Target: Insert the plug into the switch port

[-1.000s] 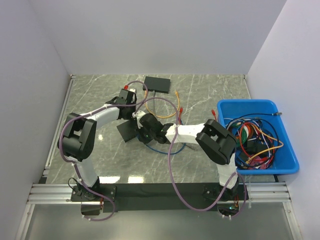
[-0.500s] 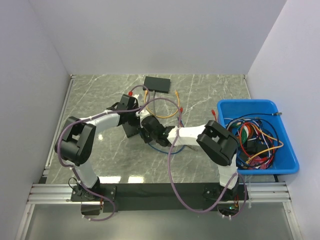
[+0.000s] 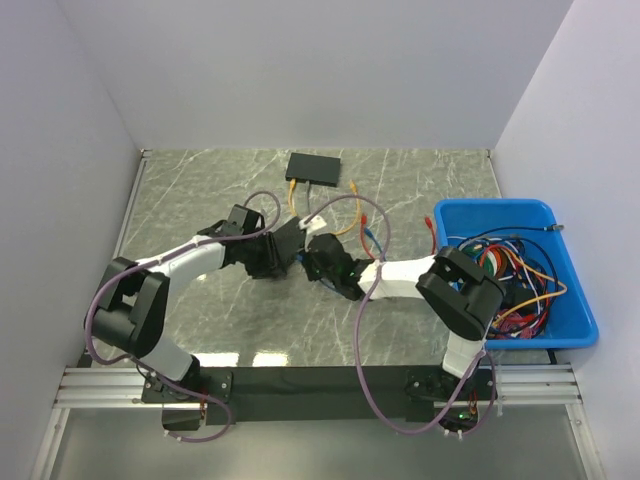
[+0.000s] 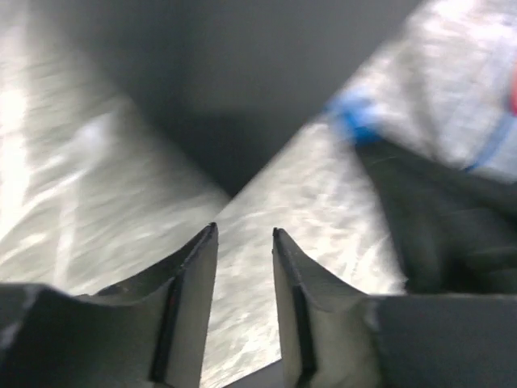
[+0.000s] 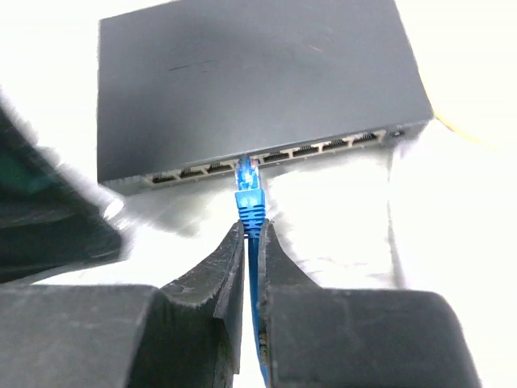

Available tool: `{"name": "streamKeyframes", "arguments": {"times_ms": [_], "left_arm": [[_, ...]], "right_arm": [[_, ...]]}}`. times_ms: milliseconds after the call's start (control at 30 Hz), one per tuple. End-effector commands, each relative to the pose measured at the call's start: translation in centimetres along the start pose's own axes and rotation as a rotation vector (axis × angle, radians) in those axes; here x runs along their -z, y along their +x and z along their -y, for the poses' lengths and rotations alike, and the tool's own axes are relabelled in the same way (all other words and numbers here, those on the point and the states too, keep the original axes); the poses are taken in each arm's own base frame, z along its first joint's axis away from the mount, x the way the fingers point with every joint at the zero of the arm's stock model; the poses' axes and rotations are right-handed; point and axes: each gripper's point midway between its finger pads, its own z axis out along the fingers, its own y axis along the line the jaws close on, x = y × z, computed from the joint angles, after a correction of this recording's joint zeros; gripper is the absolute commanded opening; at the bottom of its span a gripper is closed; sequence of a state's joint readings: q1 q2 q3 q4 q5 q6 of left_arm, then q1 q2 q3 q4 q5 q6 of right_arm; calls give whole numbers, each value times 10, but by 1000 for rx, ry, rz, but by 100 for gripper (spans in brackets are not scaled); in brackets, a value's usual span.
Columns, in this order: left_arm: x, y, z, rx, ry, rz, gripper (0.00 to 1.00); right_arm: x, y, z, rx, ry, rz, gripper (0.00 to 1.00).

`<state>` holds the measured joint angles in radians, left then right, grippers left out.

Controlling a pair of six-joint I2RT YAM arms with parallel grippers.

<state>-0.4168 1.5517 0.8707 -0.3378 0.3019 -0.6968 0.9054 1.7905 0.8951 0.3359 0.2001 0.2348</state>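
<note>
Plug [image 5: 249, 192], pinched in right end effector [image 5: 250, 229], has reached switch [image 5: 258, 89]; left end effector [image 4: 244, 233] parted, empty.

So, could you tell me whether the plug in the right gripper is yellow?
No, the right gripper is shut on a blue plug that points at the black switch.

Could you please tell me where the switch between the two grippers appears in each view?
Top external: switch at the picture's centre.
Left wrist: probably the blurred dark mass across the top.
Right wrist: upper half, ports facing the camera.
Shared landmark: blue plug at the ports, likely the blue blur in the left wrist view.
</note>
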Motion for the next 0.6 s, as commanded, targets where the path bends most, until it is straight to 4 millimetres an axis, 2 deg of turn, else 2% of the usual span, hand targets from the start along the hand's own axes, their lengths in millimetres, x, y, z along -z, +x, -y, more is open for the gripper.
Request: {"name": "streamKeyframes", "arguments": {"times_ms": [0,167,300,400,567], "left_arm": [[18,-13,-20,29,-149,52,41],[18,-48,-32,82,-216,165,42],[22,-76,-22,88,-201,270,42],[19,-94,-19,80,-216,302,43],[-4,-120,-18,27,-253,302,42]], "right_arm": [[14,-62,20,-103,73,225,0],[10,-38,17,-96,54,189,0],[10,-19,10,-81,28,156,0],[11,-7,-3,-56,1,134,0],[12,18,-18,-12,-2,91,0]]}}
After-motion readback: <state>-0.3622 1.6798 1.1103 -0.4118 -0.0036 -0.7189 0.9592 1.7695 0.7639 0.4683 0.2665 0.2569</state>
